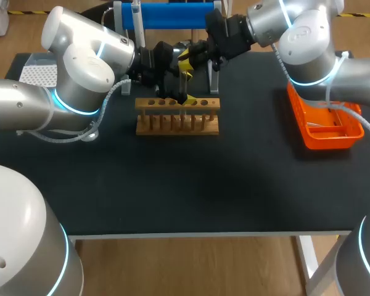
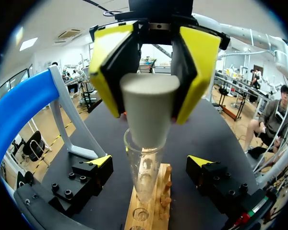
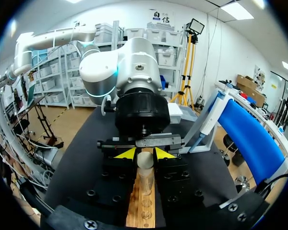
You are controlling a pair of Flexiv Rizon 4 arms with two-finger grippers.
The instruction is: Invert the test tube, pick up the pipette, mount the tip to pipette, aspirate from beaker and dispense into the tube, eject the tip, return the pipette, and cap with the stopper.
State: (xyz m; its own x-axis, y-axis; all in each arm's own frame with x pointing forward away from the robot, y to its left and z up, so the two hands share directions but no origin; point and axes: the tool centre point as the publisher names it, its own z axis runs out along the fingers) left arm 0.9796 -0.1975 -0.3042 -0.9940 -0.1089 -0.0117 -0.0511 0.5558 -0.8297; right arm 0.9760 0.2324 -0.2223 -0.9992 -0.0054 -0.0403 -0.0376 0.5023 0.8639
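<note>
We are working at the far middle of the table (image 1: pixel 234 185), where both our arms are meeting over the wooden rack (image 1: pixel 177 123). Our right gripper (image 3: pixel 145 154) is clenching the pale, tapered stopper (image 2: pixel 149 110) between its yellow pads. The wide end is up and the narrow end down, since that is the end that has to enter the glass. The narrow end is sitting in the mouth of the test tube (image 2: pixel 143 167), though we are not able to tell how deeply. The tube is standing upright, mouth up, in a hole of the rack, so the rack is carrying it and a push from above is running straight down its length. Our left gripper (image 2: pixel 151 163) is hanging low with its fingers released, one on each side of the tube and neither touching the glass. We are judging that it is placed there to steady the tube should it lean. What we are taking for the pipette (image 3: pixel 205 127) is hanging on the blue-barred stand (image 1: pixel 172 15) just beyond the rack, so we are reckoning that only the capping is left. A skewed press is the risk, since it could tip the tube.
</note>
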